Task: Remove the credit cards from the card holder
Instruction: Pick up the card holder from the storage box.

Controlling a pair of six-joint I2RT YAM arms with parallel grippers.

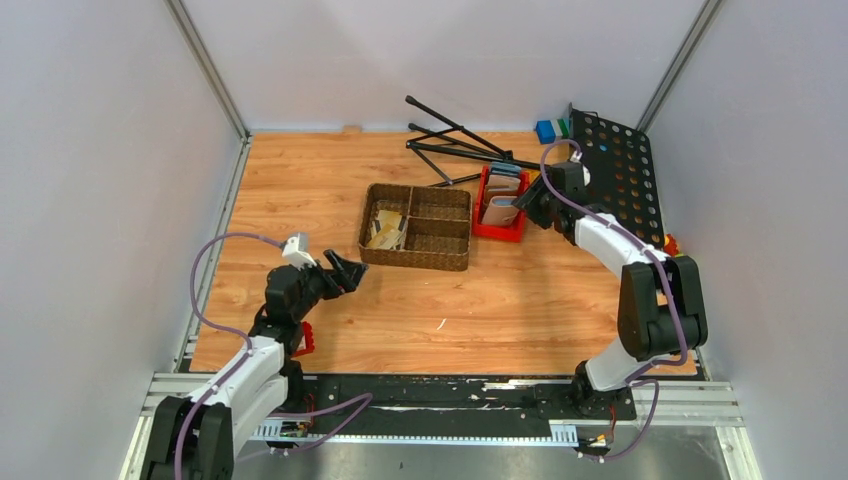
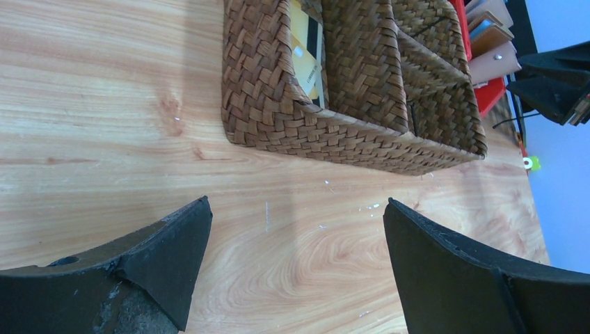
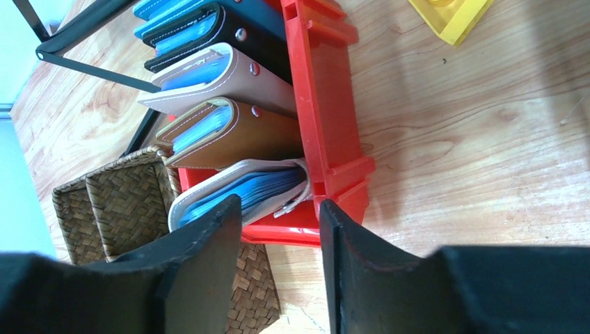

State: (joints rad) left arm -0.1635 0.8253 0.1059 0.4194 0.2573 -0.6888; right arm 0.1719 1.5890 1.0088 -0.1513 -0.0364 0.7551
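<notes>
A red tray [image 1: 488, 228] [image 3: 327, 104] holds several wallets standing on edge. The card holder [image 3: 209, 191] [image 1: 500, 210] is the pale taupe-grey one at the tray's near end, with a snap strap and blue sleeves inside. Its credit cards are hidden. Beside it stand a darker brown wallet [image 3: 243, 132], another taupe one [image 3: 229, 73] and black-and-blue ones [image 3: 188, 24]. My right gripper [image 3: 278, 209] [image 1: 522, 207] hovers at the tray's near right corner, jaws narrowed but apart, nothing pinched. My left gripper [image 1: 352, 272] [image 2: 296, 209] is wide open over bare wood.
A wicker basket [image 1: 415, 262] [image 2: 264, 104] with yellow cards [image 2: 308, 49] sits left of the tray. A folded black stand [image 1: 455, 145] lies behind. A black perforated panel [image 1: 615, 175] is at the right, a yellow block [image 3: 452, 14] near the tray.
</notes>
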